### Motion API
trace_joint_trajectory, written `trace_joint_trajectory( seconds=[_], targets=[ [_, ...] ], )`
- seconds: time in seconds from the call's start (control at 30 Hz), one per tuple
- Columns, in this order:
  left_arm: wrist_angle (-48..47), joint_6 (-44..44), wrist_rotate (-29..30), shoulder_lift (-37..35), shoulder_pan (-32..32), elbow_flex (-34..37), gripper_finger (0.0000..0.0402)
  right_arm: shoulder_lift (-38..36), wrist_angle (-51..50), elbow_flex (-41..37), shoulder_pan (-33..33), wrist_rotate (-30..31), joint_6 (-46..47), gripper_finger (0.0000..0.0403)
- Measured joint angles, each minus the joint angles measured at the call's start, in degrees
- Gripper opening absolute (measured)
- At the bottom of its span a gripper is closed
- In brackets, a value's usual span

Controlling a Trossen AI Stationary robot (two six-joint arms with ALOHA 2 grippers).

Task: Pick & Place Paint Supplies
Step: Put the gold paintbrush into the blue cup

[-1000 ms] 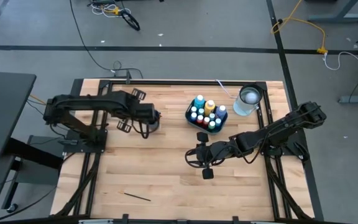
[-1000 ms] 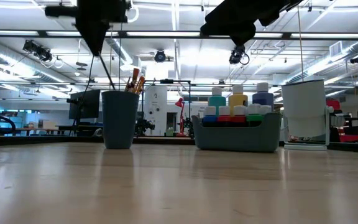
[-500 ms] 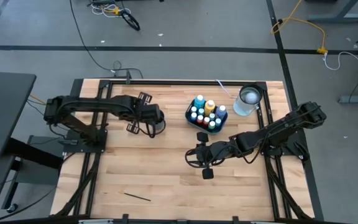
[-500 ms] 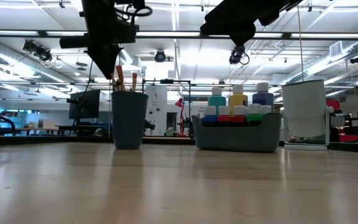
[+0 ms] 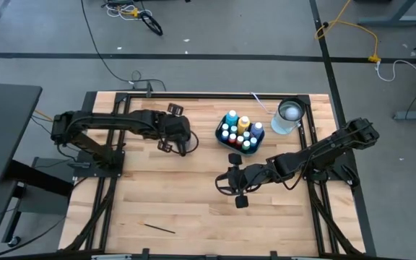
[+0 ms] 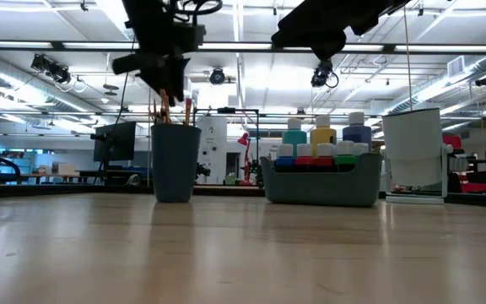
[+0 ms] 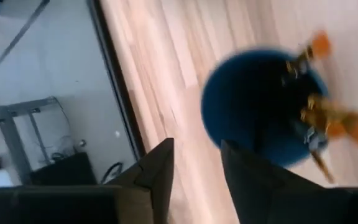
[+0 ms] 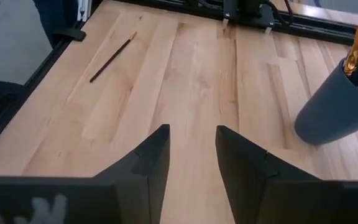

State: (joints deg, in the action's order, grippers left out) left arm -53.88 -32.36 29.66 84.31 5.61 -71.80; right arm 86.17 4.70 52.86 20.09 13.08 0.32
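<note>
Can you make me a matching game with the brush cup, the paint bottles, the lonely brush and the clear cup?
Things:
1. blue cup
2. paint bottles
3. loose paintbrush
4. clear cup

Where or how:
A. lying flat, alone on the table
B. at a table corner, by the right arm's side
C. packed upright in a dark bin
D. holding brushes, under the left tool

Pairs: 1-D, 2-C, 3-A, 4-B

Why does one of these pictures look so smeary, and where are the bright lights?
Left wrist view: the dark blue cup and its brushes are streaked with blur. Right wrist view: sharp, the loose paintbrush crisp. Low view: ceiling lights glare, sheen on the table.
</note>
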Motion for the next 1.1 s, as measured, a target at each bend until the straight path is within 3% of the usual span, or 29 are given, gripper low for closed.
trace_joint_trajectory(
  seconds=[0.27, 0.4, 0.67, 0.87, 1.1],
  targets=[
    [1.9, 19.8, -12.5, -7.7, -2.8, -5.6, 0.0148, 0.1, 1.2, 0.0, -0.7, 4.8, 0.2, 0.0132],
    [4.5, 25.7, -12.7, -15.3, -8.3, -3.5, 0.0139, 2.1, 5.4, 0.0, -1.5, 5.1, -1.3, 0.0132],
    [23.9, 32.3, -8.1, -25.9, -25.2, 14.2, 0.0120, 9.3, 20.9, 0.0, -2.0, 2.6, -4.3, 0.0160],
    [38.2, 33.6, -7.9, -26.1, -34.3, 26.2, 0.0116, 10.2, 22.6, 0.0, -2.0, 5.7, -4.8, 0.0192],
    [54.3, 38.7, -5.9, -25.8, -43.1, 38.3, 0.0116, 10.2, 23.0, 0.0, -2.5, 5.6, -5.5, 0.0201]
  ],
)
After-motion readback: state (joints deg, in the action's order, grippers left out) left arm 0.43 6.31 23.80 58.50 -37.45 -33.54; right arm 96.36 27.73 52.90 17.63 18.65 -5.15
